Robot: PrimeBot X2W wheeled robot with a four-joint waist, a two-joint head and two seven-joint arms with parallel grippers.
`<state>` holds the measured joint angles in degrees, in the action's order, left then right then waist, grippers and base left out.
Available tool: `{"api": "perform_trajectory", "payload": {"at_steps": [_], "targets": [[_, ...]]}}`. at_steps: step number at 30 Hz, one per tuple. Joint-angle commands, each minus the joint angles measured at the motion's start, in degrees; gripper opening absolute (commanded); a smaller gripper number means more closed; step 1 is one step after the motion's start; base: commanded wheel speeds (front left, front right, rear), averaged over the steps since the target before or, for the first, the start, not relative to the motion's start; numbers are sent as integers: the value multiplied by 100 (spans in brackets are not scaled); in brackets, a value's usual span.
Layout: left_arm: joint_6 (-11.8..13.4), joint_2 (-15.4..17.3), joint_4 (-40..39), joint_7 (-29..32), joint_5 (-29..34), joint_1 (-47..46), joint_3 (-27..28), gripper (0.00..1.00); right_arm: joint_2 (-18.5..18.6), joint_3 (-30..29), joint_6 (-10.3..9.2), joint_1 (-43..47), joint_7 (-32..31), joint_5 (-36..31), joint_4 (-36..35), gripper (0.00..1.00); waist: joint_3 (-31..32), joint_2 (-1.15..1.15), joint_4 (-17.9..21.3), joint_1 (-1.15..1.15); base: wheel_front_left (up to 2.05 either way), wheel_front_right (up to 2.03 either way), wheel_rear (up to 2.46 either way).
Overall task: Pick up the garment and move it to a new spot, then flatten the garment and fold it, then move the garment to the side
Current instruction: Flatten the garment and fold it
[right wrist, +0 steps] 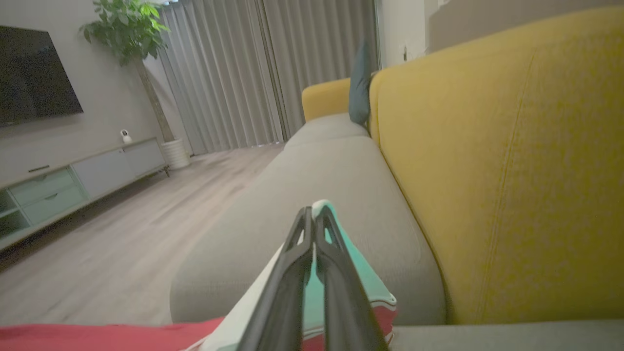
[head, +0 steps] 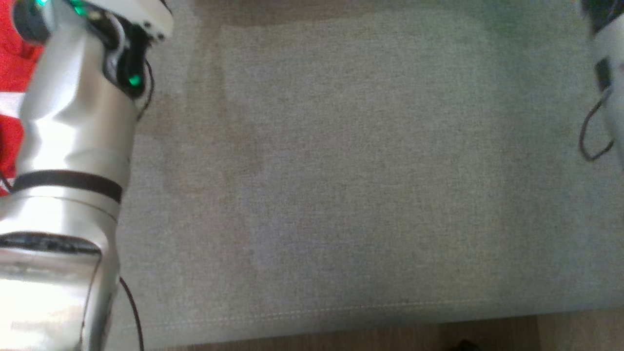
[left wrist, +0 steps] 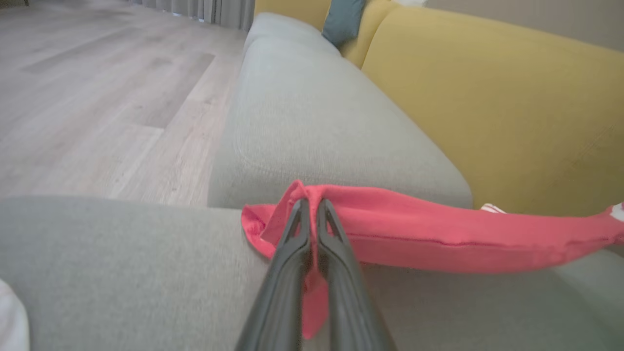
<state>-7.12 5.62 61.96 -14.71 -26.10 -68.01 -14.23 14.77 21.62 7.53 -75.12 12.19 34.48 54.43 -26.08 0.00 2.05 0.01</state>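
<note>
My left gripper (left wrist: 313,207) and right gripper (right wrist: 312,214) each clamp a garment (left wrist: 438,234) edge; I should hold the cloth between them taut.

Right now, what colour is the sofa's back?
The padded fabric sofa backrest is mustard yellow, clearest in the right wrist view.

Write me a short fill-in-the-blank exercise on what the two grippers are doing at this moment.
1. The left gripper is shut on the ____ fabric of the garment.
2. The right gripper is ____ on a white part of the garment.
3. Behind the grey seat cushion rises a ____ backrest.
Missing words: red; shut; yellow.
</note>
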Motion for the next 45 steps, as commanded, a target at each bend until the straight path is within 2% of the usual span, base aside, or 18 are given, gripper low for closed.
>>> {"api": "perform_trajectory", "payload": {"at_steps": [1, 6, 11, 15, 19, 23, 28, 29, 34, 39, 45], "targets": [[-34, 165, -80, -28, -66, -102, 0, 0, -114, 112, -4, 32, 95, 52, -134, 0, -37, 0, 22, -1, 0, 0, 0], [-35, 135, 32, -29, -270, 416, -145, 0, -82, 246, -4, 804, 217, 245, -131, 0, 54, 0, -13, -1, 0, 0, 0], [-35, 90, -348, -29, -375, 1333, -60, 0, 38, 96, -4, 2088, 273, 374, -624, 0, 394, 0, -108, -1, 0, 0, 0], [-36, 51, -1037, -29, -269, 2566, -73, 0, 160, -479, -4, 3932, 279, 258, -1526, 0, 851, 0, -220, -1, 0, 0, 0], [-36, 71, -1658, -29, -155, 3427, -85, 0, 84, -1149, -4, 5450, 169, -7, -2464, 0, 1115, 0, -290, -1, 0, 0, 0], [13, 185, -2305, -29, -75, 4259, -34, 0, -190, -1822, -4, 6781, -630, -336, -3723, 0, 1368, 0, -268, -1, 0, 0, 0], [243, 380, -3126, 260, -121, 5264, -25, 0, -754, -2627, -4, 8161, -2100, -919, -5540, 0, 1635, 0, -199, -1, 0, 0, 0], [243, 380, -3126, 260, -121, 5264, -25, 0, -754, -2627, -4, 8161, -2100, -919, -5540, 0, 1635, 0, -199, -1, 0, 0, 0], [598, 575, -4203, 1015, -270, 6099, 32, 0, -1082, -2985, -4, 8978, -3187, -1227, -6976, 0, 1749, 0, -205, -1, 0, 0, 0], [859, 784, -5247, 1644, -375, 6640, 77, 0, -1173, -3110, -4, 9406, -3793, -1290, -7651, 0, 1788, 0, -209, -1, 0, 0, 0], [998, 1053, -5955, 2495, -576, 6825, 115, 0, -1187, -3178, -4, 9412, -4213, -1268, -7842, 0, 1698, 0, -192, -1, 0, 0, 0]]}}
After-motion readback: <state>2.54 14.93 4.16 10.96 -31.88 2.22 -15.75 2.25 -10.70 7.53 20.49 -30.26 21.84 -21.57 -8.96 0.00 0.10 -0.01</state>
